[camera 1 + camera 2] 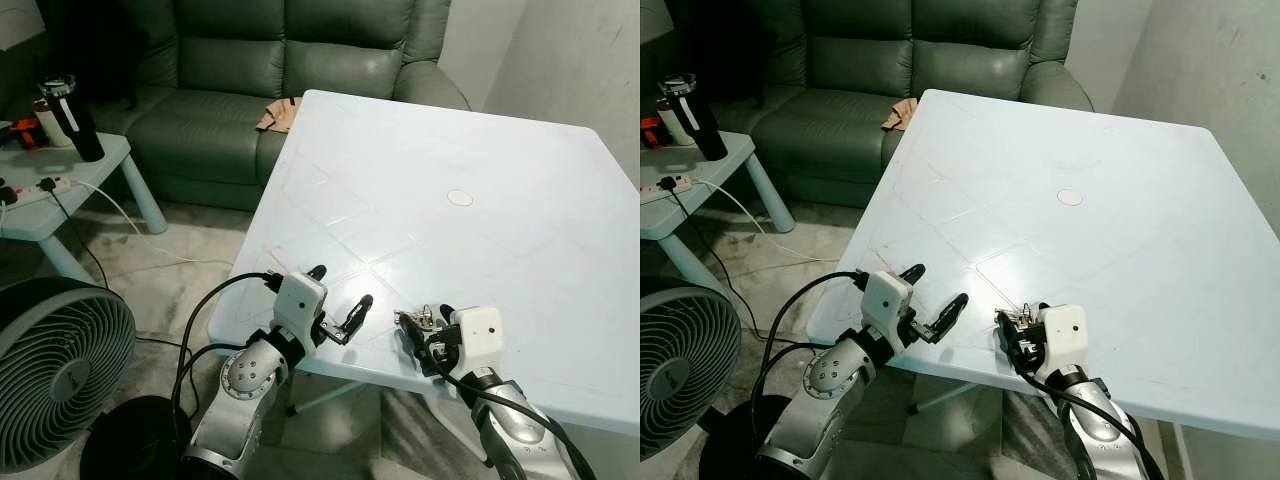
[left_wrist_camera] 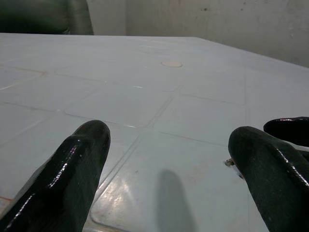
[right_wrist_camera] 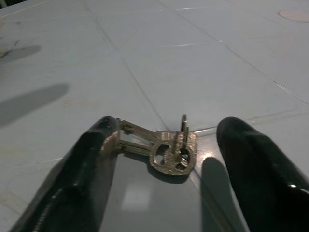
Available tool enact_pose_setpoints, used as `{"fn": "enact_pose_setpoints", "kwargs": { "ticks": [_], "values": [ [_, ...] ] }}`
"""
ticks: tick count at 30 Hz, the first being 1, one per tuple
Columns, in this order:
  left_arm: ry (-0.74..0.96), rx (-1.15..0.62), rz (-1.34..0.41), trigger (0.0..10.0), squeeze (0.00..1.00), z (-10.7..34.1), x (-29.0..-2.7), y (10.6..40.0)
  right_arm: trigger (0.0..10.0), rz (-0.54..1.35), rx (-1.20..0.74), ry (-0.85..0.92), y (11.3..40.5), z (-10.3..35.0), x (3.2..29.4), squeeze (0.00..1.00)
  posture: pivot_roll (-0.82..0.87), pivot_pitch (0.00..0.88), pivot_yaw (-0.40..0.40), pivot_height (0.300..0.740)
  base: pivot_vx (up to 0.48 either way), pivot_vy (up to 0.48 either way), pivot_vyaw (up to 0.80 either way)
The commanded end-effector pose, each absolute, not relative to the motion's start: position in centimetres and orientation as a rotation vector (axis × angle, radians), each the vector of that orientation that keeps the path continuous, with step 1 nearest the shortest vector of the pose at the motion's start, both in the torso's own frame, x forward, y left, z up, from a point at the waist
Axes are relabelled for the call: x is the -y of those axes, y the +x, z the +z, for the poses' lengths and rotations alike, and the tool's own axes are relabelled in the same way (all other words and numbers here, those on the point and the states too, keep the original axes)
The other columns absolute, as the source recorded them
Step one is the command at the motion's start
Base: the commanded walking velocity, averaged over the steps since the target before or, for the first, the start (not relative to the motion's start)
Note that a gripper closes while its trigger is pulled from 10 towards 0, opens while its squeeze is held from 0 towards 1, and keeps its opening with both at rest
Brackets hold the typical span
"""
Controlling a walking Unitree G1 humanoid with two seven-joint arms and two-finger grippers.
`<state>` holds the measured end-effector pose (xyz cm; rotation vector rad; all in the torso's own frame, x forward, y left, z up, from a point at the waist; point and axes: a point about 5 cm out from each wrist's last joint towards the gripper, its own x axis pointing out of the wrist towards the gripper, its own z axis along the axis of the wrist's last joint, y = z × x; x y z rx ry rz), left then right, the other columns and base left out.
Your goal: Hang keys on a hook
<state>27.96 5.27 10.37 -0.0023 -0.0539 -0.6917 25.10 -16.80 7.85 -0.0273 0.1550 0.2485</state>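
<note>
A small bunch of metal keys (image 3: 171, 149) lies flat on the white table (image 1: 480, 150), close to its front edge. My right gripper (image 3: 169, 128) is open and low over the table, one finger on each side of the keys (image 1: 418, 318). One finger (image 3: 96, 150) touches the tips of the key blades; the other stands apart from them. My left gripper (image 1: 342, 285) is open with nothing in it, just above the table's front left edge, to the left of the keys.
A green sofa (image 1: 250, 70) with a brown item (image 1: 278, 115) on its seat stands behind the table. At left are a small side table (image 1: 60, 170) with a dark bottle (image 1: 70, 115) and a power strip, cables, and a floor fan (image 1: 55, 365). A wall stands at right.
</note>
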Motion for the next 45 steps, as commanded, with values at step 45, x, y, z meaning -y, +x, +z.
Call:
{"fn": "enact_pose_setpoints", "kwargs": {
  "ticks": [45],
  "values": [
    [0.006, 0.065, -0.675, 10.0, 0.00, 10.85, -5.43, 28.03, 0.0, 0.169, -0.153, -0.058, 25.83, 8.22, 16.82, 0.00, 0.03, 0.090, -0.034, 0.740, 0.000, 0.000, 0.00]
  ]
}}
